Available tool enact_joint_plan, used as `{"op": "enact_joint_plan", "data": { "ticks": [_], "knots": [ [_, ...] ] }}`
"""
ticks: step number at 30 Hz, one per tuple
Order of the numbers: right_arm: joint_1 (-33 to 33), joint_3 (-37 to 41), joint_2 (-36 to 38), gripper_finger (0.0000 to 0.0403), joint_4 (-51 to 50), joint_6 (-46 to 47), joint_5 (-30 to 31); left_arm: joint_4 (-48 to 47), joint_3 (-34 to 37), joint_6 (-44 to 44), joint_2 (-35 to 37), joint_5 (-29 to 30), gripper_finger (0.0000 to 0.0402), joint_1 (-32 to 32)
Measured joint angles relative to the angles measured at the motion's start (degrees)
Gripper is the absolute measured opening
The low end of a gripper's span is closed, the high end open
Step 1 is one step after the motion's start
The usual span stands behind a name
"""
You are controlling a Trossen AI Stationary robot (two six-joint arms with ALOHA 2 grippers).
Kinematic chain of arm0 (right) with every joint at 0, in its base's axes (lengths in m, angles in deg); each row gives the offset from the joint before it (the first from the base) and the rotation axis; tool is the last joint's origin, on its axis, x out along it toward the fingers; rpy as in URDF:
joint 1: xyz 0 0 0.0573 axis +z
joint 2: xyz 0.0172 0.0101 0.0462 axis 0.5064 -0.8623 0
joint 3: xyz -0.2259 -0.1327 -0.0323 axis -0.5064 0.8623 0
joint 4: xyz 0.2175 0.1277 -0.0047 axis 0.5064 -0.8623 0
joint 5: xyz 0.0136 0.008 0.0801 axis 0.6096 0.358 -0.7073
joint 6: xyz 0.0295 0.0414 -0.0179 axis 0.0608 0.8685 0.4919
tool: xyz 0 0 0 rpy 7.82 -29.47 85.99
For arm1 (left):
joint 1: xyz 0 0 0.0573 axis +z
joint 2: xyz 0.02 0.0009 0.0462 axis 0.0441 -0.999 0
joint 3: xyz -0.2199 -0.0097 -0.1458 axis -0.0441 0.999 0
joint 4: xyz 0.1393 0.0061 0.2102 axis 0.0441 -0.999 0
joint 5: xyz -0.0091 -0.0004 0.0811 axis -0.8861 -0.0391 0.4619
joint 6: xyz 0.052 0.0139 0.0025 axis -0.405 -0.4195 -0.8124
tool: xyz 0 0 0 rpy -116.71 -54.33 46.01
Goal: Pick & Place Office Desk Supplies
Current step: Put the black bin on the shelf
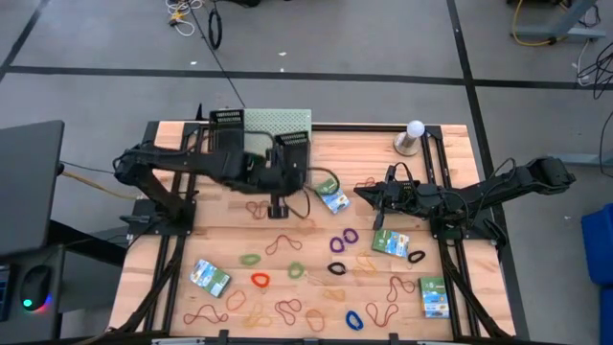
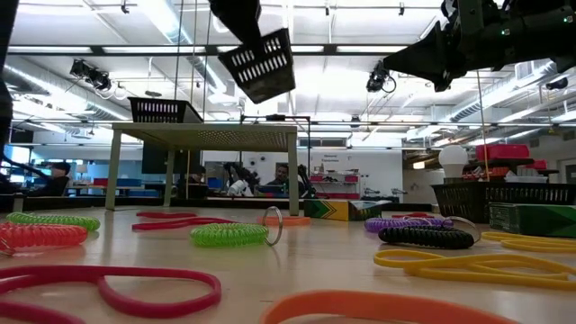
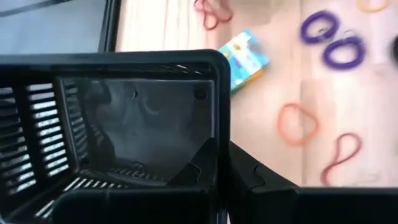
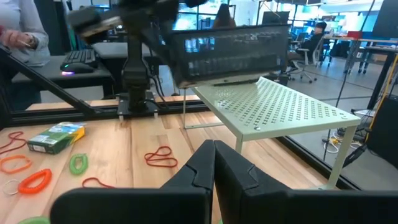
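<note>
- While the wooden table (image 1: 450, 206) carries everything, the pale-green shelf (image 1: 278, 122) stands at its 12 o'clock edge, with one black mesh tray (image 1: 227, 122) at the shelf's 9 o'clock end.
- A second black mesh tray (image 1: 293, 151) is held clear of the table, clamped at its rim by the left gripper (image 1: 278, 178), just at 6 o'clock of the shelf.
- The right gripper (image 1: 381, 195) is kept fully closed and empty, at 3 o'clock of centre.
- The packets (image 1: 209, 278) and rubber bands (image 1: 261, 280) lie scattered from centre to 6 o'clock.
- No supply is seen inside the held tray; by this judgement, nearly all picking and placing remains.
</note>
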Motion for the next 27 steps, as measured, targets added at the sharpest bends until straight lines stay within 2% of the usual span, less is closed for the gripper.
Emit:
{"op": "enact_joint_plan", "data": {
  "ticks": [6,13,23,27],
  "knots": [
    [0.00,0.00,0.00,0.0011,0.02,0.02,0.01,-5.98,0.01,-2.17,0.46,-5.73,0.0010,7.08],
    [-0.02,0.00,0.00,0.0011,0.01,0.02,0.01,-7.70,0.02,-4.07,0.46,-10.24,0.0010,12.74],
    [-0.02,0.00,0.00,0.0011,0.02,0.00,0.01,-13.31,0.02,-4.52,0.46,-8.88,0.0010,16.04],
    [-0.01,0.00,0.00,0.0011,0.02,0.00,0.01,-12.99,0.06,-4.30,0.45,-10.77,0.0010,17.40]
  ]
}}
